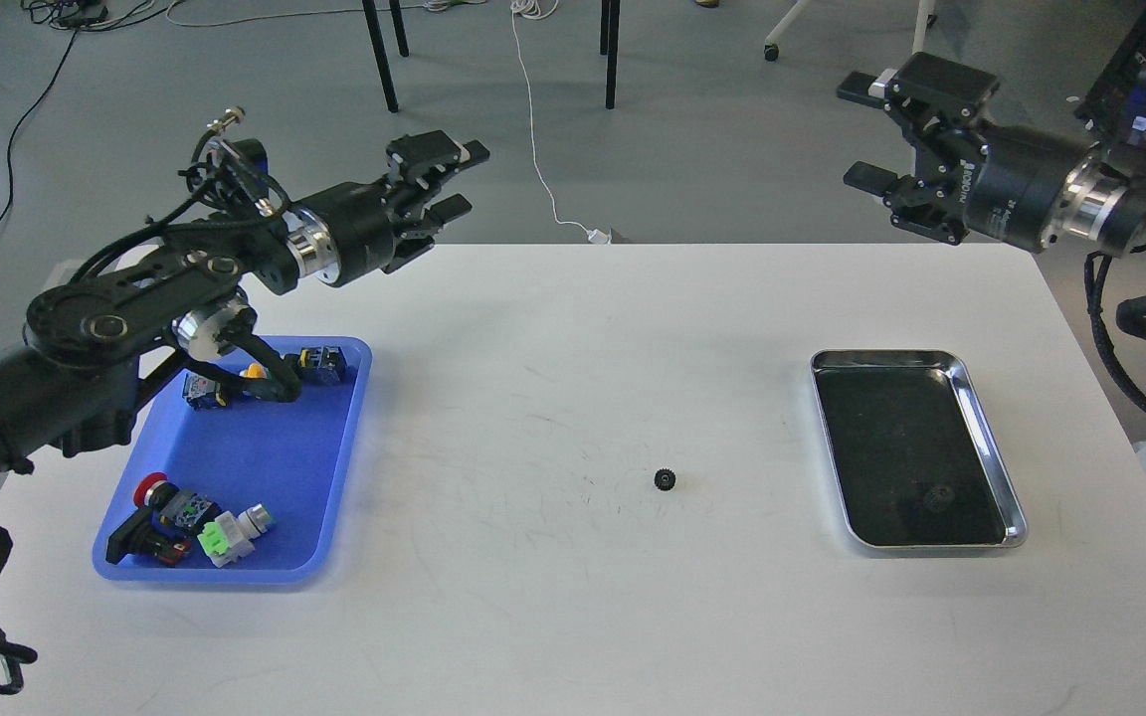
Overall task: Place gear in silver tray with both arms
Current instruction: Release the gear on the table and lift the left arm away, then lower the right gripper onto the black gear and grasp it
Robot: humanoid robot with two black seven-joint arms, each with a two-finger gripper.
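The left pincer (446,179) hangs released, fingers apart and empty, above the bench's (573,617) far edge at about 10 o'clock from the bench centre; the right pincer (881,129) is likewise released and empty, raised beyond the far edge at about 2 o'clock. One small black gear (665,480) lies alone on the bare bench near the centre, well apart from both pincers, with open surface all round it. One silver tray (991,438) sits at 3 o'clock from the gear, its long right rim near the bench's right edge; a dark gear-like shape (941,494) shows on its reflective bottom near the front, though what it is I cannot tell. One blue tray (265,467) lies at 9 o'clock, close to the left edge, holding several push-button switches: two or three at its far end, partly hidden by the left arm (135,308), and about three at its near end. The wide strip of bench between the two trays is open.
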